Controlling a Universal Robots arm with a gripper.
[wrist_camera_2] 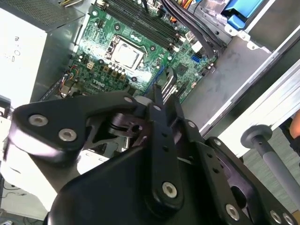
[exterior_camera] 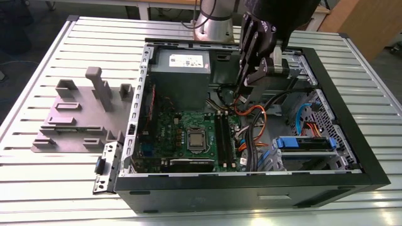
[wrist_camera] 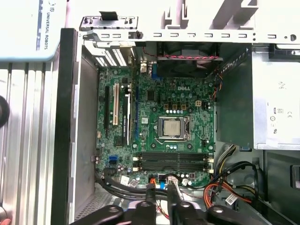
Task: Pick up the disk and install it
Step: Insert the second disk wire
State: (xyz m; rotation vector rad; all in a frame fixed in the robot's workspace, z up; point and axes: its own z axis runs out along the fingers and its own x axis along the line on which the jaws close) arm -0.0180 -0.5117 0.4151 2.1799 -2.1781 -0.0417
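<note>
The disk (exterior_camera: 304, 143) lies in the drive bay at the front corner of the open computer case (exterior_camera: 351, 108), on the exterior view's right. Its blue carrier rails and grey metal body show, while the label face is hidden. The second wrist view shows the disk's blue rail (wrist_camera_2: 246, 11) past the motherboard. My gripper (exterior_camera: 241, 101) hangs over the middle of the case, above the cables beside the motherboard, well apart from the disk. Both wrist views show the gripper (wrist_camera: 161, 194) (wrist_camera_2: 165, 84) with its fingers a narrow gap apart and nothing between them.
A grey power-supply box (exterior_camera: 179, 70) fills the case's back corner beside the green motherboard (exterior_camera: 188, 136). Orange and black cables (exterior_camera: 254, 117) run under the gripper. A grey fixture (exterior_camera: 69, 117) with upright posts stands on the slotted table (exterior_camera: 56, 188) on the exterior view's left.
</note>
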